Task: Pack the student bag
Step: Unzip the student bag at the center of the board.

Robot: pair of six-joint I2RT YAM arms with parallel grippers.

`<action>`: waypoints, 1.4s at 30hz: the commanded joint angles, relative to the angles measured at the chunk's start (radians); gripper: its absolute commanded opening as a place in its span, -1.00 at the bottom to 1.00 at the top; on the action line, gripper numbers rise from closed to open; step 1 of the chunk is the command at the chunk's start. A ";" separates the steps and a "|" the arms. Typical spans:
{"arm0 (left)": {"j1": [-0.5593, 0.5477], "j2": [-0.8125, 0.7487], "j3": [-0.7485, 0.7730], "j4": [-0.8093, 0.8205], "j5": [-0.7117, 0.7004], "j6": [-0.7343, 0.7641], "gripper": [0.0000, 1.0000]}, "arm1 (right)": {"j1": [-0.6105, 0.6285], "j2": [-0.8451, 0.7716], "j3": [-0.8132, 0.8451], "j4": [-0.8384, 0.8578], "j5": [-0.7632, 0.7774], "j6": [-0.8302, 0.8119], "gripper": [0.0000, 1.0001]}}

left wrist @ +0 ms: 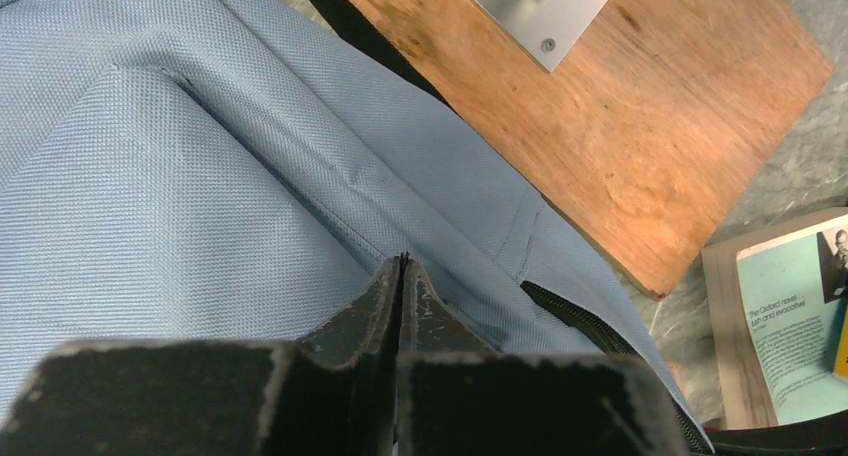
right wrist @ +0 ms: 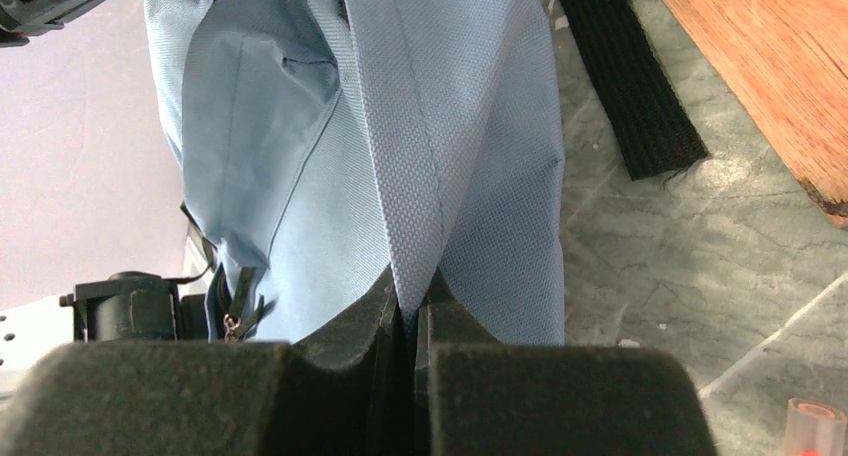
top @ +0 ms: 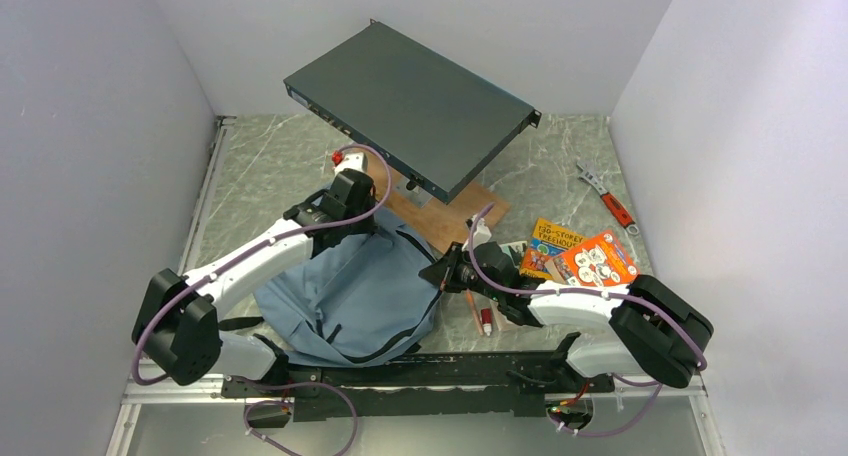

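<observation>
The student bag [top: 345,296] is a soft light blue-grey backpack lying between the arms, with black zipper lines. My left gripper [top: 367,214] is at the bag's far edge by the wooden board. In the left wrist view it [left wrist: 403,262] is shut, with its tips at a seam of the bag [left wrist: 200,176] and nothing between them. My right gripper [top: 441,274] is at the bag's right edge. In the right wrist view it [right wrist: 412,294] is shut on a raised fold of the bag's fabric [right wrist: 440,126]. Books [top: 585,256] lie to the right.
A dark flat metal box [top: 410,106] stands tilted on a wooden board [top: 455,216] behind the bag. A red-handled wrench [top: 607,198] lies at the far right. Markers [top: 482,316] lie by the right gripper. A black strap [right wrist: 625,86] lies on the marble table.
</observation>
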 commanded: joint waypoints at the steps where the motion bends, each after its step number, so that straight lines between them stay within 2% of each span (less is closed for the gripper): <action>1: 0.003 -0.054 0.007 -0.007 -0.022 0.040 -0.99 | 0.006 -0.026 0.008 0.064 0.059 0.039 -1.00; 6: 0.003 -0.106 -0.034 -0.012 -0.015 0.064 -1.00 | 0.013 -0.045 0.001 0.053 0.131 0.091 -1.00; 10: -0.010 -0.149 -0.045 -0.130 -0.098 -0.027 -1.00 | 0.020 -0.043 -0.016 0.067 0.206 0.210 -1.00; 13: -0.042 -0.128 0.002 -0.302 -0.132 -0.116 -1.00 | 0.023 -0.005 -0.054 0.171 0.237 0.301 -1.00; 17: -0.115 -0.173 -0.042 -0.376 -0.161 -0.182 -1.00 | 0.031 0.075 -0.092 0.337 0.261 0.374 -1.00; 19: -0.119 -0.223 -0.100 -0.382 -0.167 -0.213 -1.00 | 0.040 0.071 -0.109 0.365 0.308 0.388 -1.00; 22: -0.118 -0.290 -0.166 -0.425 -0.212 -0.251 -1.00 | 0.041 0.040 -0.104 0.310 0.354 0.379 -1.00; 29: -0.117 -0.467 -0.255 -0.628 -0.280 -0.379 -1.00 | 0.039 0.037 -0.123 0.305 0.379 0.372 -1.00; 37: -0.142 -0.727 -0.245 -0.905 -0.339 -0.641 -1.00 | 0.037 0.061 -0.131 0.331 0.385 0.358 -1.00; 42: -0.144 -0.785 -0.212 -1.016 -0.372 -0.739 -1.00 | 0.035 0.068 -0.149 0.346 0.389 0.362 -1.00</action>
